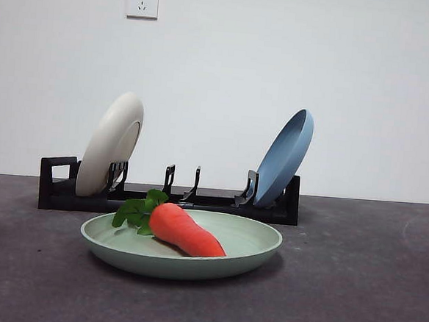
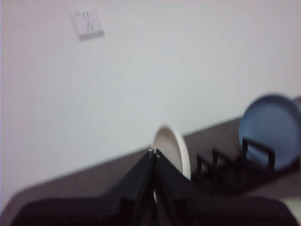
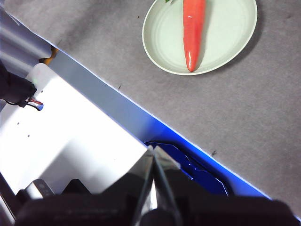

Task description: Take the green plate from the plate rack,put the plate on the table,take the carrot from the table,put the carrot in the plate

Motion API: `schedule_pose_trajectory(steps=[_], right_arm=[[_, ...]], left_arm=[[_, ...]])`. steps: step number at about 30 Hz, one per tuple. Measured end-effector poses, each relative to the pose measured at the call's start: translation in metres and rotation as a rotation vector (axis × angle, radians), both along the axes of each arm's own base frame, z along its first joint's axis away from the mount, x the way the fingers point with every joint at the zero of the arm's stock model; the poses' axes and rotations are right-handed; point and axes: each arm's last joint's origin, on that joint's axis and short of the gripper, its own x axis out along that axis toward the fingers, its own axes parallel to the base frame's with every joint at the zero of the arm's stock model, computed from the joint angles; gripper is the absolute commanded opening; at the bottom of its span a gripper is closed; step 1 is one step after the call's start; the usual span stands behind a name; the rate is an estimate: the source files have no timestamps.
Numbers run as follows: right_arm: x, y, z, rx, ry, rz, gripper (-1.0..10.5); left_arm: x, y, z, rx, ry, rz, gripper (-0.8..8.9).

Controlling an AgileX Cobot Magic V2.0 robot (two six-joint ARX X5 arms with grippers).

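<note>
the far part of the green plate [image 1: 256,246] is cut off by the edge of the right wrist view, and the leaves of the carrot [image 1: 186,231] with it. the left wrist view is blurred throughout; there the blue plate [image 2: 270,131] is clipped and the plate rack [image 2: 235,173] partly hidden behind the left gripper [image 2: 154,152].

lab; bare white wall [image 1: 220,73]; sockets [image 1: 142,1]
</note>
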Motion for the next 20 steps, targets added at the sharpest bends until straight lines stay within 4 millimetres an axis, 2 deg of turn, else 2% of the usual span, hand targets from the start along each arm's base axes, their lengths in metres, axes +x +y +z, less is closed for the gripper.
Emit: schedule_pose_trajectory(steps=[5,10,13,20], right_arm=[[0.0,0.0,0.0,0.0,0.0,0.0,0.0],[0.0,0.0,0.0,0.0,0.0,0.0,0.0],[0.0,0.0,0.0,0.0,0.0,0.0,0.0],[0.0,0.0,0.0,0.0,0.0,0.0,0.0]], left_arm=[[0.008,0.003,-0.052,-0.017,0.101,0.038,-0.01],[0.012,0.005,-0.091,-0.041,0.17,0.054,-0.01],[0.013,0.005,-0.104,-0.062,0.193,0.053,-0.01],[0.012,0.007,-0.118,-0.111,0.253,0.07,-0.01]])
